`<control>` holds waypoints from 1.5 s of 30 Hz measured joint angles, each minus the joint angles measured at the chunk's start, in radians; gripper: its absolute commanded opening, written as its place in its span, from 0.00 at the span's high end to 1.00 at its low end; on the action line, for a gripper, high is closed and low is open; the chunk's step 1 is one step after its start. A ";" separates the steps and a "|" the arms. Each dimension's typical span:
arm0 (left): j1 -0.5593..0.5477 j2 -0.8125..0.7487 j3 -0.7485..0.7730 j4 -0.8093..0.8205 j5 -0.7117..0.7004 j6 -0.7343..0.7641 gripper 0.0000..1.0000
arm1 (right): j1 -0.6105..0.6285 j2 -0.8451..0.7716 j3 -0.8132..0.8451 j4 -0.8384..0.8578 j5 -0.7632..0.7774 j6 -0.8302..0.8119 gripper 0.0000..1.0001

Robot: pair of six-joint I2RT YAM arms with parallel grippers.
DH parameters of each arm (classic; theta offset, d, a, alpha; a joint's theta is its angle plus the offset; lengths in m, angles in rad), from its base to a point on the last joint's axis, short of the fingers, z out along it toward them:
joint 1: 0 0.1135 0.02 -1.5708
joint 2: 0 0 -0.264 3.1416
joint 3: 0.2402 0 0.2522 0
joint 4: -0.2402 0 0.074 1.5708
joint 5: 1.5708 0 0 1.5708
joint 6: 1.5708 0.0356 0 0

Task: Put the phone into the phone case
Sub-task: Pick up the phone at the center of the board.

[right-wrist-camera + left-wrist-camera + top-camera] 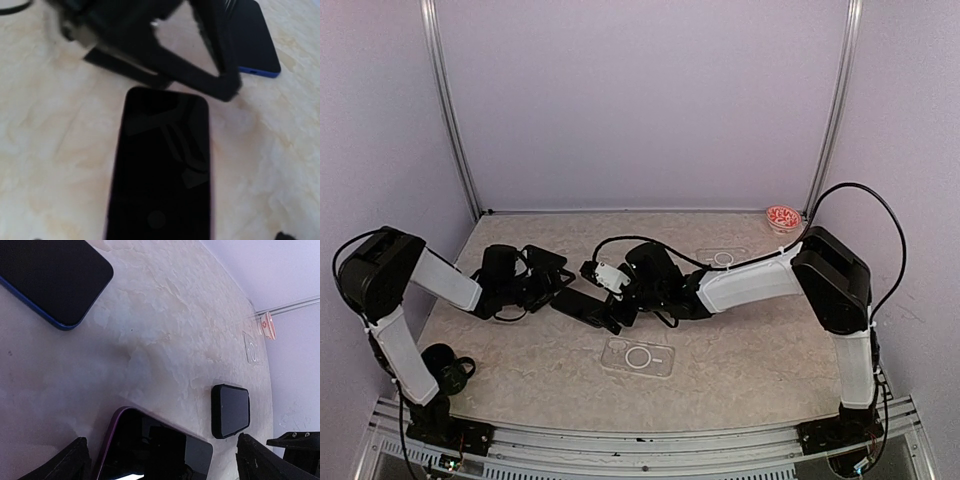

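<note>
Top external: both arms were stretched to mid-table. The left gripper (552, 280) and right gripper (625, 298) sat nose to nose over the purple-edged phone (585, 305), which lay flat on the table (740, 350). The clear case (638, 356), the likely target, lay empty on the near side of the phone, close but not touching. A second clear case (722, 257) lay further back, and a red-and-white dish (781, 218) sat in the far right corner.

Left wrist: jaws were spread wide with nothing between the fingers (75, 460). The phone (155, 450) lay screen-up right under them. The blue phone (55, 280) was well apart. A black case (230, 410) lay beyond; couldn't tell whether it was empty or had a phone in it.

Right wrist: the phone (162, 170) filled centre frame, screen up. Only fingertip corners showed at the bottom edge, wide apart and gripping nothing. The left gripper (165, 55) hovered just past the phone's far end, with the blue phone (255, 40) behind it.

My read of the step was a pre-grasp with nothing picked up. To do it well:
- Pinch the phone across its long edges, not on the glass, and away from the corners that must seat.
- Use one arm to carry and the other to pin the case.
- Feed one end under the case lip first, then press the other end down.
- Move one arm at a time, since the grippers were crowded and a clash looked likely.
</note>
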 measured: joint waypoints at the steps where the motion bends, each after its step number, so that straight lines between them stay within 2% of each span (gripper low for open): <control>1: 0.003 -0.013 -0.006 -0.015 -0.009 -0.004 0.01 | 0.002 0.016 0.017 0.001 0.006 0.009 0.01; 9: 0.016 -0.182 -0.032 -0.169 -0.072 -0.032 0.01 | 0.002 0.113 0.107 -0.001 0.047 0.044 0.01; 25: 0.016 -0.676 -0.075 -0.454 -0.134 -0.035 0.01 | 0.012 0.246 0.217 0.000 0.052 0.066 0.01; 38: 0.016 -0.737 -0.120 -0.530 -0.119 -0.031 0.01 | 0.012 0.296 0.265 -0.001 0.000 0.070 0.03; 45: 0.016 -0.758 -0.120 -0.530 -0.111 -0.032 0.01 | -0.003 0.313 0.283 -0.006 -0.061 0.091 0.15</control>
